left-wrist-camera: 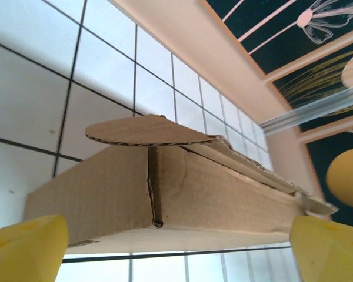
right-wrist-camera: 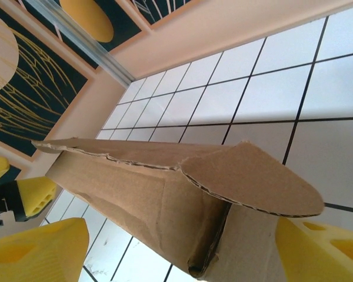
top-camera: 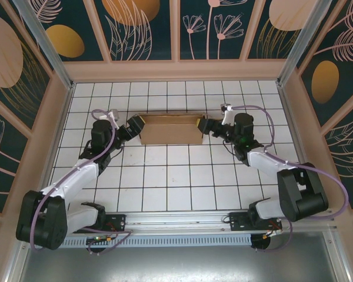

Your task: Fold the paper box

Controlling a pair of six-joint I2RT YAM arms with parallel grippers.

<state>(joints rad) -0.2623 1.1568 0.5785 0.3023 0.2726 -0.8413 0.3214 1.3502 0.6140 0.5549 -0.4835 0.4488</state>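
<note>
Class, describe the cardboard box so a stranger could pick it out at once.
Start at the white gridded table. Toward its far side, between the left end effector and right end effector, lies the paper box: the one plain brown cardboard thing, shallow, with rounded end flaps.

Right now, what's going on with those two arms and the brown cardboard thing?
Two robot arms are folding a plain brown corrugated cardboard box on the white gridded table. It stands as a shallow rectangular shape, a rounded flap sticking out at each end. The left gripper faces its left end, the right gripper its right end, both with jaws open, neither clamping it.
</note>
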